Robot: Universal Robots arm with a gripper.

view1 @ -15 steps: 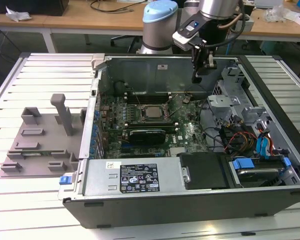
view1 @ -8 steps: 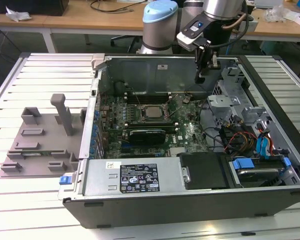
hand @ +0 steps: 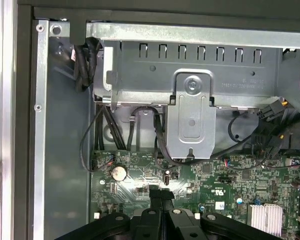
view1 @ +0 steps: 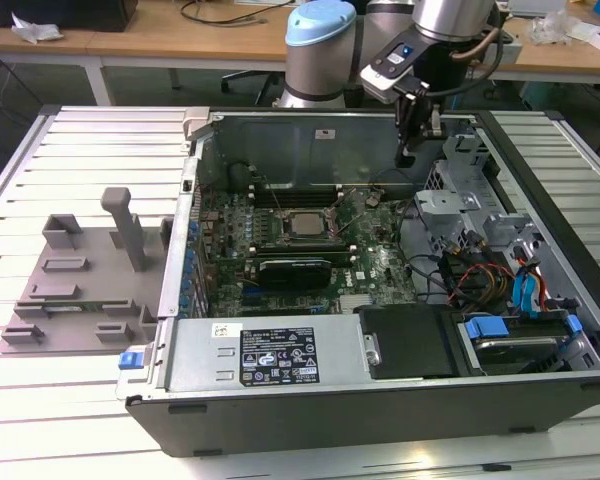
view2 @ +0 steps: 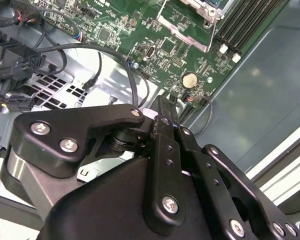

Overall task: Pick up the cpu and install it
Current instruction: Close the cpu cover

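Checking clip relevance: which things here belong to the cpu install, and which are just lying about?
Job in hand: cpu, sitting on the motherboard; end effector, shut, over that board.
Lying about: grey plastic tray; coin battery; metal drive cage.

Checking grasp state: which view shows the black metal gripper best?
First wrist view: the gripper is shut, tips together, over the green motherboard. The second wrist view shows mostly its linkages; the exterior view shows it side-on.
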